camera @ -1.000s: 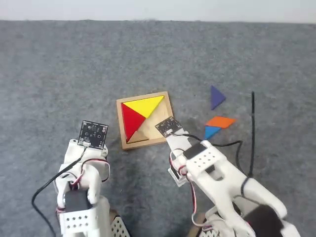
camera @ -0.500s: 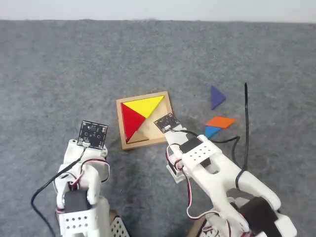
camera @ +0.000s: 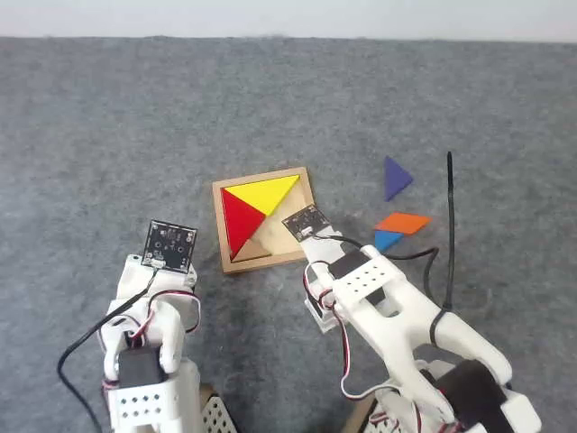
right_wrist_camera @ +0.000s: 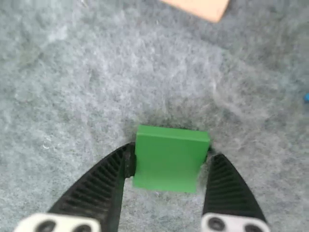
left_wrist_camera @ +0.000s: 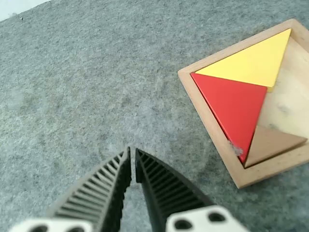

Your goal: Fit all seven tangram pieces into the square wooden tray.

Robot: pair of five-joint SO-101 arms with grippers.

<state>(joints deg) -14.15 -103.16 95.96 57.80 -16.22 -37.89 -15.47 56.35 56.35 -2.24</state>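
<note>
Right arm (camera: 388, 307) sits slightly further up and left in the high view than one second ago, closer to the tray (camera: 261, 175). The black cable (camera: 449, 225) at its side has swung left with it. No visible shift over the last half second. Left arm (camera: 149, 334) is unchanged.

Right hand (right_wrist_camera: 170, 152): closed on the green square piece (right_wrist_camera: 166, 164), one finger against each of two opposite edges. The piece lies flat on the grey felt surface (camera: 135, 117). In the high view the wrist of this arm is at the tray's lower right corner, near centre frame.

Left hand (left_wrist_camera: 133, 152): narrow, fingers almost together with a thin slit between the tips, holding nothing. It hangs over bare felt, apart from the tray, at lower left of the high view.

Tray contents: yellow triangle (camera: 263, 192) along the upper edge, red triangle (camera: 239, 221) along the left edge, the two meeting along one side. A tan triangle (left_wrist_camera: 273, 142) sits at the lower edge, touching the red one.

Loose on the felt, right of the tray: purple triangle (camera: 395, 177), alone at upper right. Below it lies the orange parallelogram (camera: 403, 222), with the blue triangle (camera: 386, 240) just beside it.
</note>
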